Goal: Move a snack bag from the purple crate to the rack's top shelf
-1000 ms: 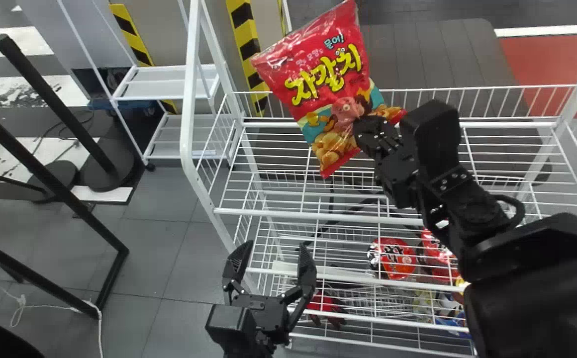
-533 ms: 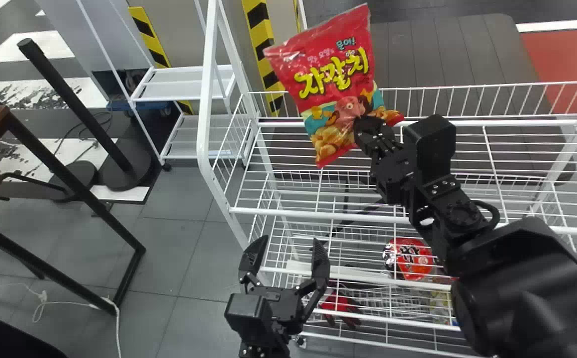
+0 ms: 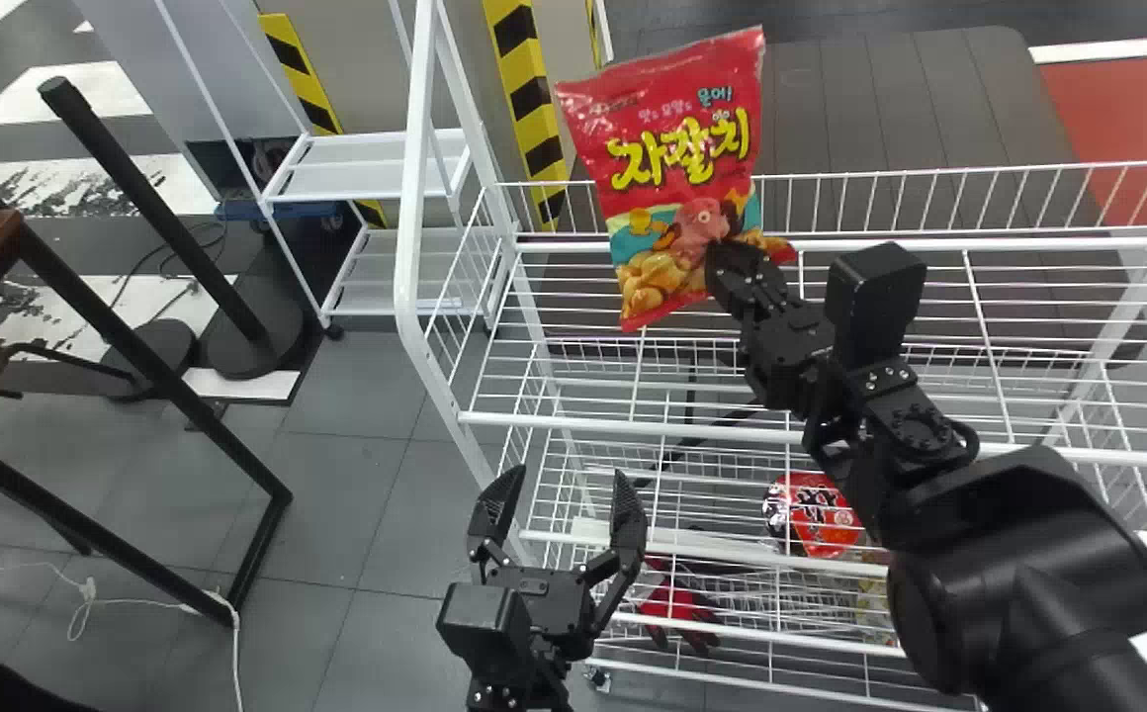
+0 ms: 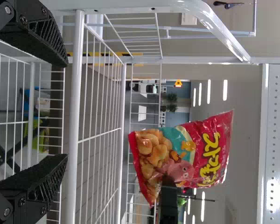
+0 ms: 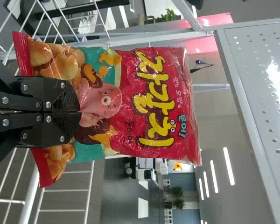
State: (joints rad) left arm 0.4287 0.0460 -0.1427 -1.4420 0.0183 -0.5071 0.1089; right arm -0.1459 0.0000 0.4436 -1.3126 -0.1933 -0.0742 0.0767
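Note:
My right gripper is shut on the lower part of the red snack bag, which stands upright above the top shelf of the white wire rack, toward its left end. In the right wrist view the gripper pinches the front of the bag. My left gripper is low in front of the rack, its fingers apart with nothing between them; in the left wrist view the gripper is spread before the rack's wires, with the bag farther off.
Red packages lie on a lower rack level, with a red and dark item lower down. A dark table frame is at the left, a small white shelf unit behind. The rack's left end post rises beside the bag.
The view has shifted, moving the rack rightward in it. The bag has turned more upright and come slightly lower against the rack. My right gripper keeps hold of it.

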